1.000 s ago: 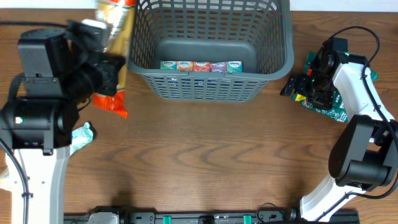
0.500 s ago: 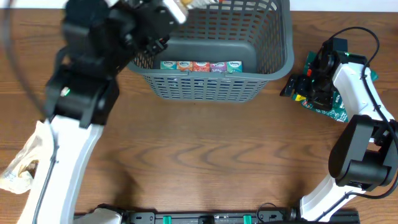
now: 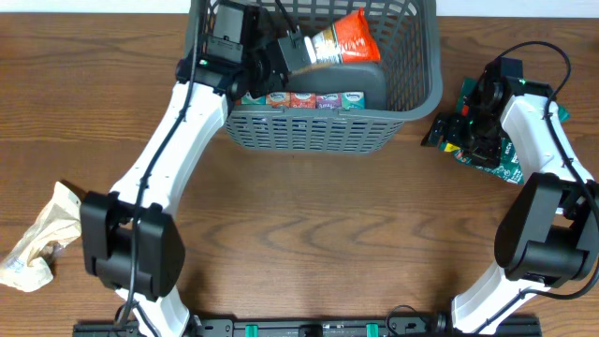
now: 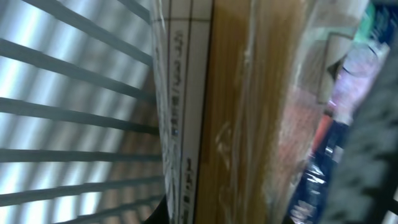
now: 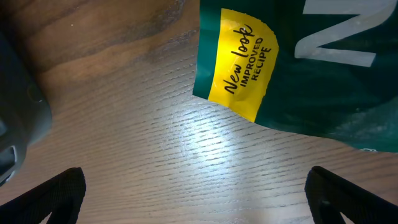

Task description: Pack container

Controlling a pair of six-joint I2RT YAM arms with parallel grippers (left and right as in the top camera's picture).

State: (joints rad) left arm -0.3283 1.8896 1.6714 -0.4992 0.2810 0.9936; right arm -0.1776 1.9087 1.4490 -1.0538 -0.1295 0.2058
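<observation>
The dark grey slotted basket stands at the back centre of the table. My left gripper is inside it, shut on a clear packet of spaghetti with an orange-red end, held above the basket floor. In the left wrist view the packet fills the frame, with the basket slats to the left. A row of small tissue packs lies along the basket's front wall. My right gripper is open and empty over bare table, at the edge of a green packet.
The green packet with a yellow label lies right of the basket, under the right arm. A crumpled beige bag lies at the left front of the table.
My left arm has swung from the table's left side over and down into the basket, carrying the spaghetti packet. The right arm has not moved.
</observation>
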